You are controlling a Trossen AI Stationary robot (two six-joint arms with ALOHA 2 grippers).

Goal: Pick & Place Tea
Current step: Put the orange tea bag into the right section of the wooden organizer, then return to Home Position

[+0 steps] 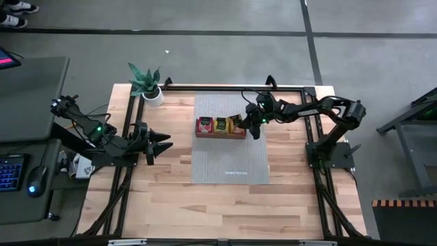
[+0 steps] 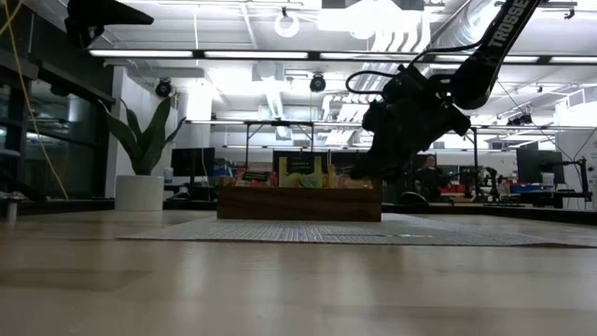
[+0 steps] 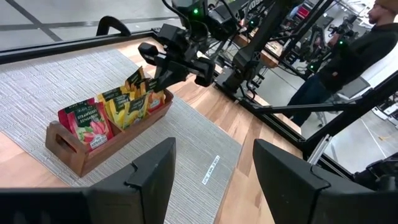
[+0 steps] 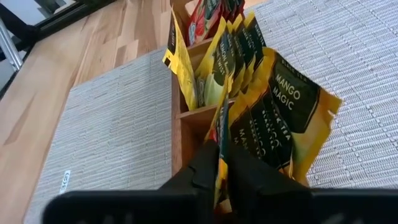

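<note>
Right gripper (image 4: 219, 163) angled down over the tray (image 1: 220, 134), jaws pinching a yellow tea packet (image 4: 272, 124).

Overhead, table-level, two wrist cameras; all share tray (image 1: 220, 128).

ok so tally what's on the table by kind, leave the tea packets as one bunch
tray: 1
mat: 1
potted plant: 1
robot arms: 2
total: 5
tea packets overlap in the tray, too bunched to count
</note>
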